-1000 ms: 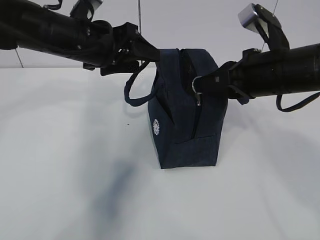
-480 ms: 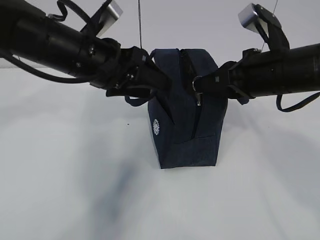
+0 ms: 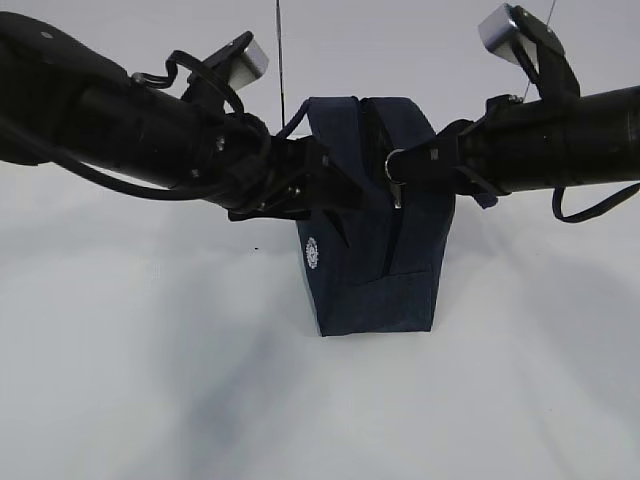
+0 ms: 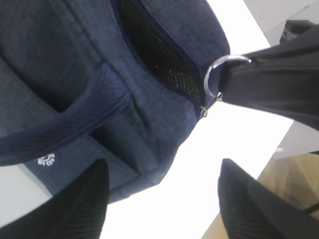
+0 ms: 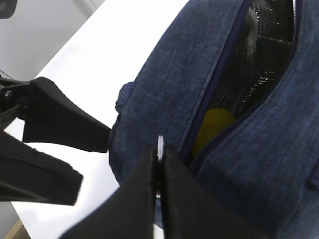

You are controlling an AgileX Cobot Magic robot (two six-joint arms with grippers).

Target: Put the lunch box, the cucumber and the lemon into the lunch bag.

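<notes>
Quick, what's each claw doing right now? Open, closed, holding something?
Left claw: open, holding nothing, beside the lunch bag.
Right claw: closed on the bag's silver ring pull.

A white tabletop (image 3: 120, 380) fills the lower frame, softly shadowed; a pale grey wall (image 3: 400, 50) runs behind, and wood-toned floor (image 4: 294, 199) shows lower right.

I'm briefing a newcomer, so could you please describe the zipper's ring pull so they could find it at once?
Start at the navy lunch bag standing mid-table. Follow its zipper opening to the right side, where the right gripper is shut on the ring pull. It is a small silver metal loop, the only shiny thing against the dark fabric.
</notes>
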